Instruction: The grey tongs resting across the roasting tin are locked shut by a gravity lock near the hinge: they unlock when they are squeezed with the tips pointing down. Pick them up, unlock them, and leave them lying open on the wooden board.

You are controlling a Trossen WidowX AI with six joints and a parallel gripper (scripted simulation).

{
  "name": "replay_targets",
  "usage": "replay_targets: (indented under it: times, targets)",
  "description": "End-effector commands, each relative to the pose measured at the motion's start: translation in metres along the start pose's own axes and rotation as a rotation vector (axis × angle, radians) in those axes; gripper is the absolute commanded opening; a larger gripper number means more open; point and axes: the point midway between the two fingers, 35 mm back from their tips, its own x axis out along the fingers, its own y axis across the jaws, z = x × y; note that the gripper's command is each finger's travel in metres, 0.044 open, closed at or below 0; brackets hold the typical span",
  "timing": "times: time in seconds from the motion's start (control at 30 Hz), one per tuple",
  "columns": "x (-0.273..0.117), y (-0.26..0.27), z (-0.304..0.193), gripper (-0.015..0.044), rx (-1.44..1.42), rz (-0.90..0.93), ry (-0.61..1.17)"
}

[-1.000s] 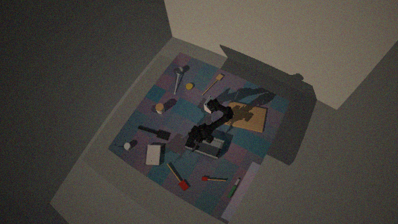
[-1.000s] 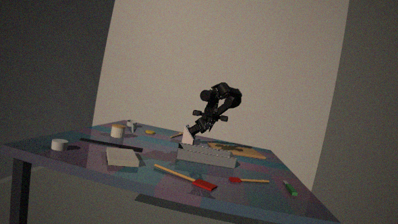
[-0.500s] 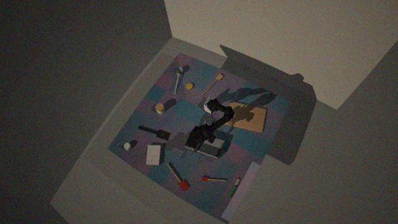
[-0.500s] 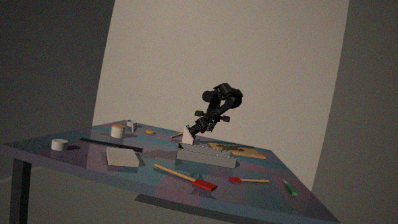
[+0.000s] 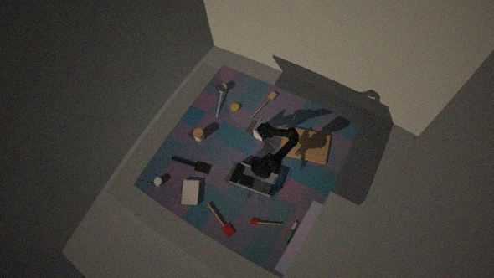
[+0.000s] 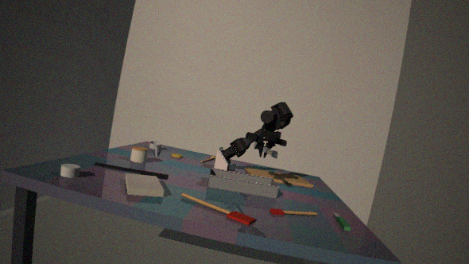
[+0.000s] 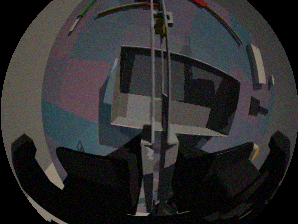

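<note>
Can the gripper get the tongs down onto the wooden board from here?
Probably yes. The gripper, shut on the grey tongs, hangs in the air above the roasting tin; nothing stands on the wooden board beside it.

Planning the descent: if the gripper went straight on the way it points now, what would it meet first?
Probably the roasting tin: the gripper, shut on the grey tongs, points at it, the tongs crosswise. Depth is unclear.

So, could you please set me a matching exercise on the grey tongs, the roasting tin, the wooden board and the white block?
Things:
1 grey tongs
2 roasting tin
3 wooden board
4 white block

Places:
A flat on the table, apart from the tin
B in the shut jaws, in the air
C bearing the arm's shadow
D under the arm

Pairs: 1-B; 2-D; 3-C; 4-A
</note>
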Motion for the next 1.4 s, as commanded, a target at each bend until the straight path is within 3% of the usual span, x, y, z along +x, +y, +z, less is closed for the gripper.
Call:
replay_targets:
  times: [0.0,0.87,1.37]
  targets:
    - [-0.003,0.025,-0.008,-0.0150,-0.116,-0.003,-0.017]
    - [-0.010,0.140,-0.086,-0.0150,-0.747,0.016,-0.085]
    - [-0.001,0.149,-0.101,-0.0150,-0.801,0.013,-0.007]
